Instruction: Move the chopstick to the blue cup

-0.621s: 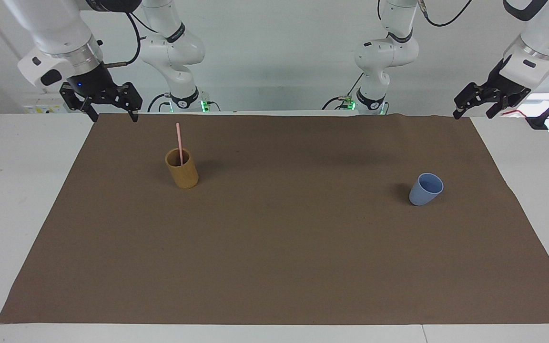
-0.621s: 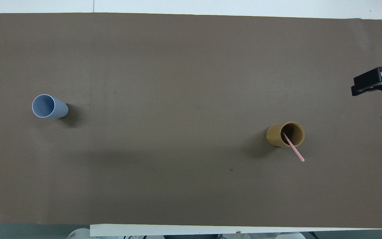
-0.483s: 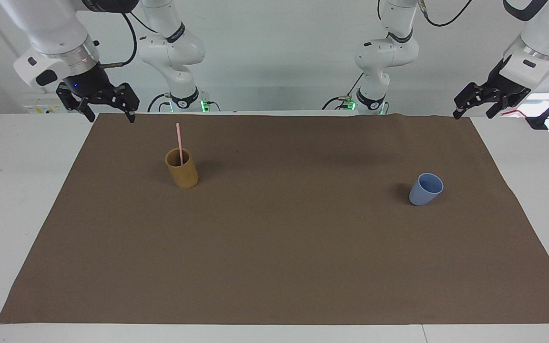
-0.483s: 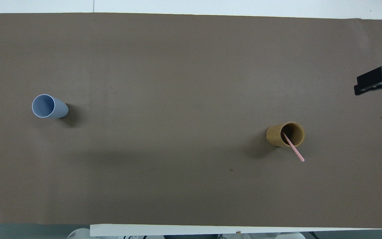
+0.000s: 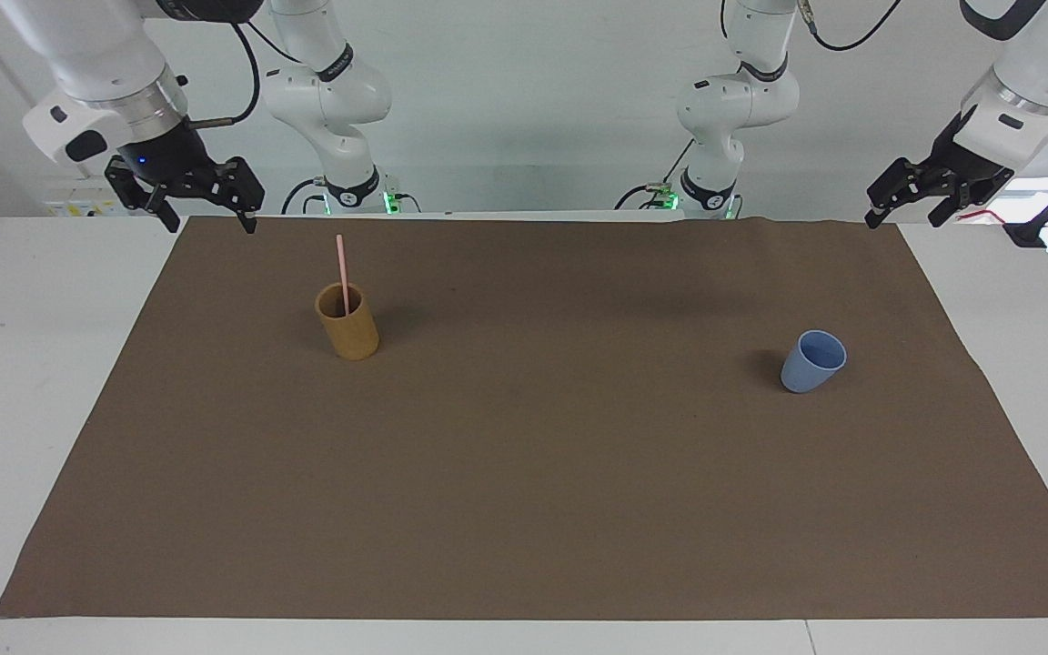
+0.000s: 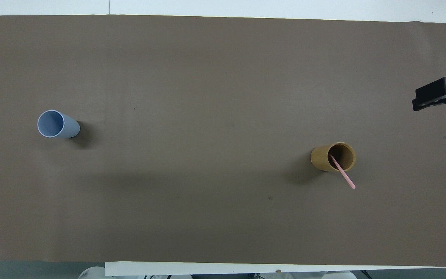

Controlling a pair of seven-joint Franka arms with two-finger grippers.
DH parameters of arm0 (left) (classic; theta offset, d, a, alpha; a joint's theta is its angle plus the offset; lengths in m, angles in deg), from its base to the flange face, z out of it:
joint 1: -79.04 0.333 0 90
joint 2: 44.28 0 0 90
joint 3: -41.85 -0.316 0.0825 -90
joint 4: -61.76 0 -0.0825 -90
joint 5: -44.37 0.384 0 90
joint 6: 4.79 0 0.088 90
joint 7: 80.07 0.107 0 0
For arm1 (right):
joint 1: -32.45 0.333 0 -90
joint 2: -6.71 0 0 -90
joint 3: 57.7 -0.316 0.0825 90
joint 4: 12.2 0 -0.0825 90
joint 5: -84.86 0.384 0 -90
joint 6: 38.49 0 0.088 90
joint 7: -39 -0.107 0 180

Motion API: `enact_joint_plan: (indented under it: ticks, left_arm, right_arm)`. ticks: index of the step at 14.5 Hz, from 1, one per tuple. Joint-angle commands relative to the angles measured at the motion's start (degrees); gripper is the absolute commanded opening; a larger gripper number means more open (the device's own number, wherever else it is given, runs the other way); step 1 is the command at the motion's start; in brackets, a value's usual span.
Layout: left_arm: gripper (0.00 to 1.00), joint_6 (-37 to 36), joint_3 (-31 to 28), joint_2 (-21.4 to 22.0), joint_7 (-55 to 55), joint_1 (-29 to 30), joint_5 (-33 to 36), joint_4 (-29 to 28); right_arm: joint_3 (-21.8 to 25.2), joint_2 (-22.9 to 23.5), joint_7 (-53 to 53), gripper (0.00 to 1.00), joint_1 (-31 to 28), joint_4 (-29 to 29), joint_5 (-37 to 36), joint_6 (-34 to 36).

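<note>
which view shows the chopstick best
The facing view: the chopstick stands nearly upright in the tan cup, its upper part clear above the rim. The overhead view foreshortens it to a short slanted line.

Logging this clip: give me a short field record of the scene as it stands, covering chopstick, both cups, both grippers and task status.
chopstick: stands in the tan cup, top end sticking out above the rim
tan cup: upright on the brown mat, toward the right arm's end
blue cup: upright, empty, toward the left arm's end
right gripper: open, raised over the mat's corner nearest its base, holding nothing
left gripper: open, raised over the mat's corner at its own end, holding nothing
task status: transfer not yet begun
</note>
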Motion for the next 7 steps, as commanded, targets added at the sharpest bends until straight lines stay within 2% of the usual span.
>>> enact_joint_plan:
  ticks: [1, 4, 7]
  left_arm:
    - [1.00, 13.24, -0.11, 2.58, 0.21, 0.62, 0.41, -13.90]
    - [1.00, 26.69, -0.37, -0.05, 0.30, 2.64, 0.41, -22.79]
    - [1.00, 30.33, -0.38, -4.88, -1.54, 2.73, 0.41, -23.34]
  right_arm:
    - [-0.28, 0.37, 1.39, 1.00, -0.11, -0.92, -1.29, 0.45]
    - [-0.37, 0.28, 1.48, 1.00, -0.20, -0.92, -1.20, 0.54]
    - [-0.37, -0.51, 1.31, 1.00, -0.20, 0.13, -0.94, 0.54]
